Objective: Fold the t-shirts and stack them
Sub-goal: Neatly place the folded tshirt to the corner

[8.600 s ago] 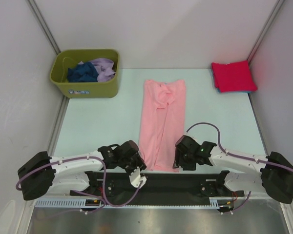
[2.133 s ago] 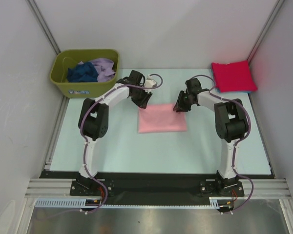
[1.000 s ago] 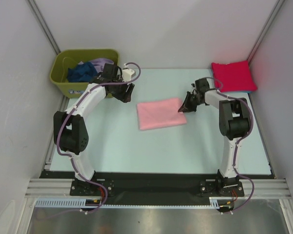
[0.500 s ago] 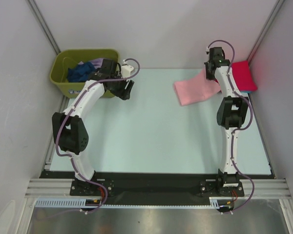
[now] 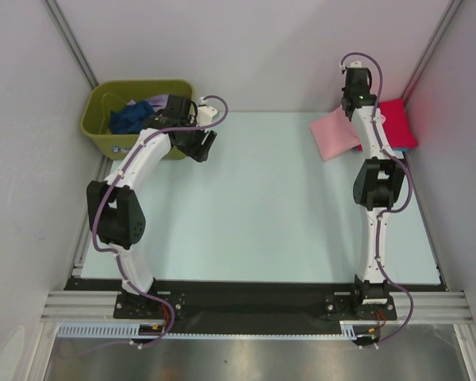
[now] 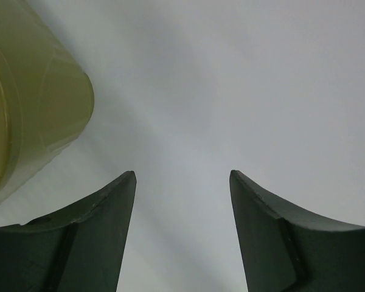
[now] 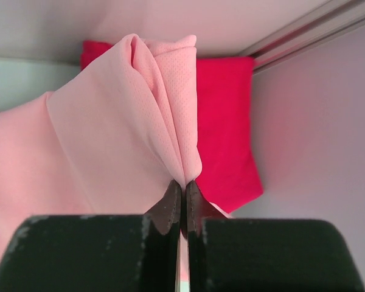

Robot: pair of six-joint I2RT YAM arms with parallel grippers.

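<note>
A folded light pink t-shirt (image 5: 333, 133) hangs at the far right, pinched at its edge by my right gripper (image 5: 349, 113). In the right wrist view the fingers (image 7: 173, 204) are shut on a bunched fold of the pink shirt (image 7: 109, 134). Just beyond it lies the folded red t-shirt (image 7: 225, 121). That red shirt (image 5: 398, 125) rests in the far right corner. My left gripper (image 5: 201, 148) hovers beside the olive bin (image 5: 135, 83), open and empty (image 6: 181, 182). Navy (image 5: 127, 117) and lavender (image 5: 160, 104) shirts lie in the bin.
The bin's olive wall (image 6: 30, 121) fills the left of the left wrist view, close to the left finger. White enclosure walls stand close behind the bin and the red shirt. The pale green table (image 5: 254, 206) stretches between the arms.
My right gripper has carried the pink shirt from the middle of the table to the far right, up to the red shirt. The left gripper stays by the bin, open.
</note>
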